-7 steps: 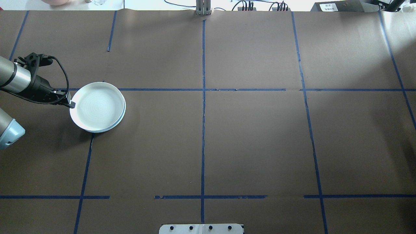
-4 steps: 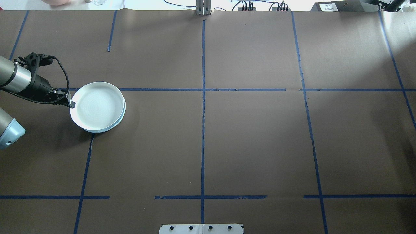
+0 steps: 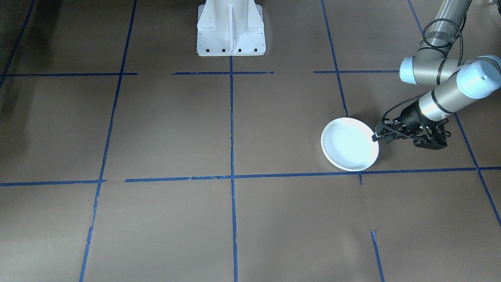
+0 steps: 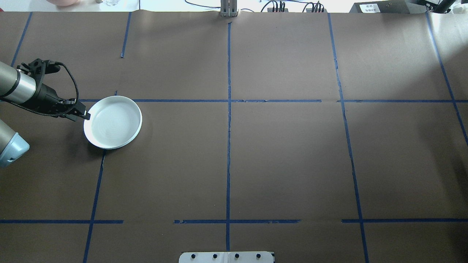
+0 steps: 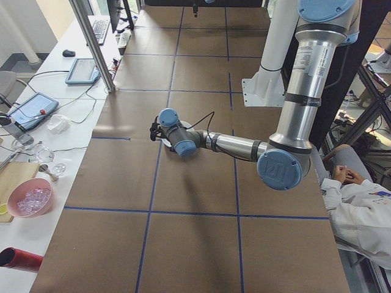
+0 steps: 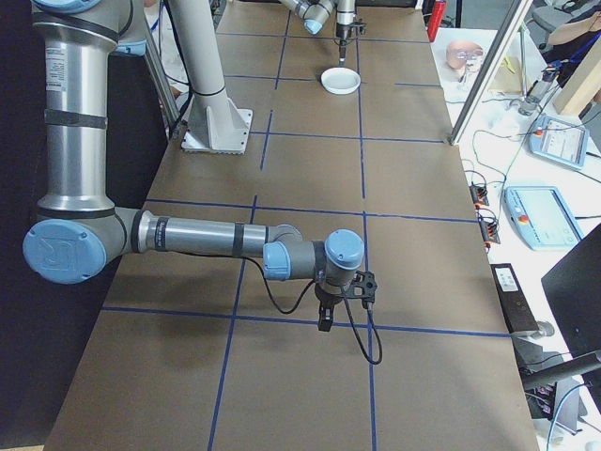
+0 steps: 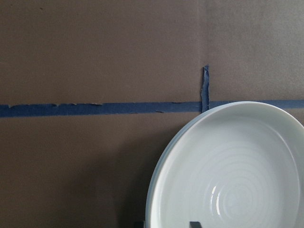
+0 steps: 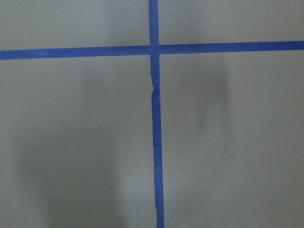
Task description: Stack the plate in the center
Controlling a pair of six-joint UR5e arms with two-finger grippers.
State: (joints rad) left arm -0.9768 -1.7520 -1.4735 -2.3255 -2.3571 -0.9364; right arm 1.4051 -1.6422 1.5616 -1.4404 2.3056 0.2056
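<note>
Exterior front-facing view: a round white shallow ceramic plate [image 3: 349, 144] lies on the brown paper-covered tabletop [image 3: 176, 125], towards the tabletop's edge on the robot's left and well apart from the centre cross of blue tape lines [image 3: 231, 117]. Nothing lies in the plate. The left gripper [image 3: 375, 137] reaches in low from the side, its jaws meeting the plate's rim; the jaws stand apart, one tip over the plate's inside and one outside the rim. A white robot base [image 3: 231, 27] stands at the tabletop's far edge.

Overhead exterior view: the plate [image 4: 113, 122] sits just inside a tape crossing near the tabletop's left edge. A thin second rim shows along its lower edge, suggesting a plate beneath; this is not certain. The left gripper [image 4: 86, 116] has its jaws at the plate's left rim, set apart and touching it.

Exterior left view: the near arm lies low across the tabletop and covers most of the plate [image 5: 177, 124].

Exterior right view: the plate [image 6: 340, 81] appears small at the far end of the tabletop with the far arm above it. The right gripper [image 6: 325, 322] points down over a tape line near the tabletop's near end, well apart from the plate; the state of its jaws cannot be told.

Left wrist-mounted view: the plate [image 7: 232, 166] fills the lower right, empty, with a pale second rim outside its own. Two dark jaw tips sit at the bottom edge, one on each side of the rim.

Right wrist-mounted view: only bare tabletop [image 8: 76, 142] and crossing tape.
</note>
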